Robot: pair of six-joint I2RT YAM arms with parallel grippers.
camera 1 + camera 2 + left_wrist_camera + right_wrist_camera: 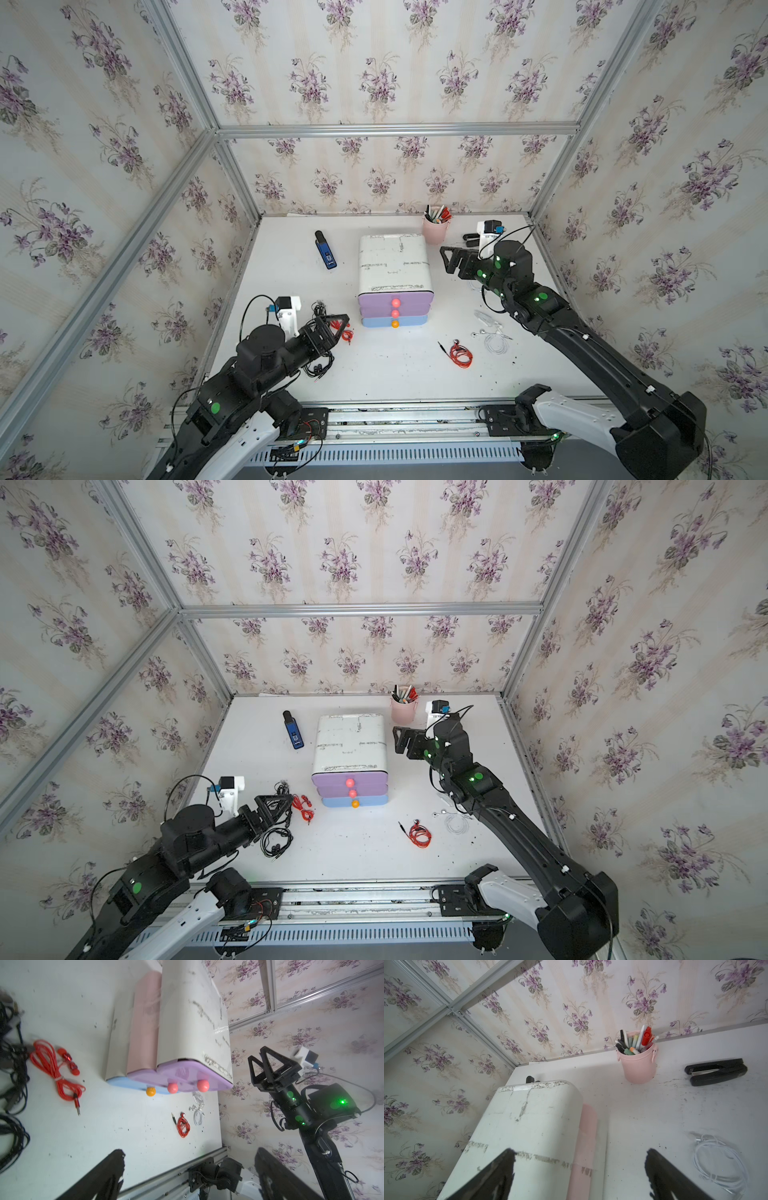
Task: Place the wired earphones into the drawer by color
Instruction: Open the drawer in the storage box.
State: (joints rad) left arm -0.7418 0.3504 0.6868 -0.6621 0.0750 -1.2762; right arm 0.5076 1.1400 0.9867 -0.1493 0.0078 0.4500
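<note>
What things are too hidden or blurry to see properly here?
Inside the drawers: all shut.
Black earphones: partly under the left arm in a top view; blurred and edge-cut in the left wrist view.
White earphones: partly under the right arm in both top views.
Stapler: mostly behind the right arm in a top view.

We are watching the drawer unit (pixel 351 746) standing mid-table, its knobs facing the front edge. The left gripper (pixel 277 806) is hovering near the left edge, close to black earphones (pixel 276 841) and red earphones (pixel 303 806). The right gripper (pixel 397 741), jaws spread, is hanging beside the unit's right side. Second red earphones (pixel 419 834) and white earphones (pixel 457 825) are lying toward the front-right.
</note>
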